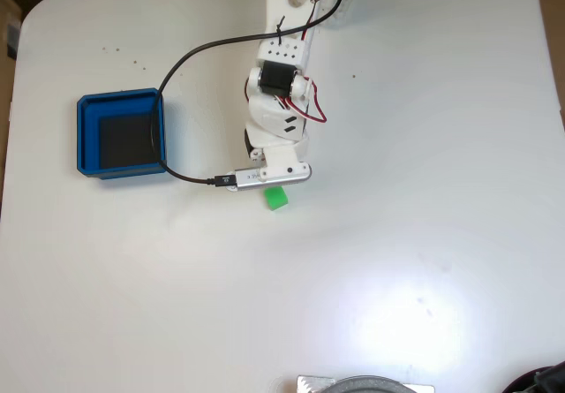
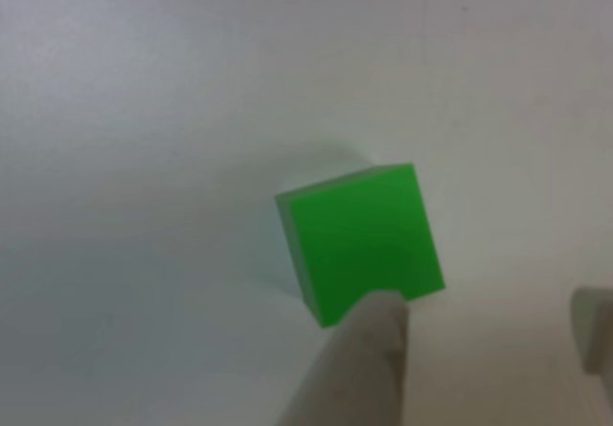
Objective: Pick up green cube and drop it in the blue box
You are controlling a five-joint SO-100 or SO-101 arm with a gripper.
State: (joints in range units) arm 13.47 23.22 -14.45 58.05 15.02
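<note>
Green cube point(image 1: 276, 199) lies on the glossy white desk point(image 1: 424, 234), at 6 o'clock just below the arm; blue box point(image 1: 121, 133) well apart at 9 o'clock; gripper point(image 2: 488, 325) spread, one finger point(image 2: 369, 349) overlapping the cube's near edge.

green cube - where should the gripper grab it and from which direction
Probably from above, closing on two opposite side faces of the green cube. It lies flat on the white table with open space all round, so the sides are free. In the other view it sits turned relative to the fingertips, so rotating the wrist to square the pads with its faces should help.
</note>
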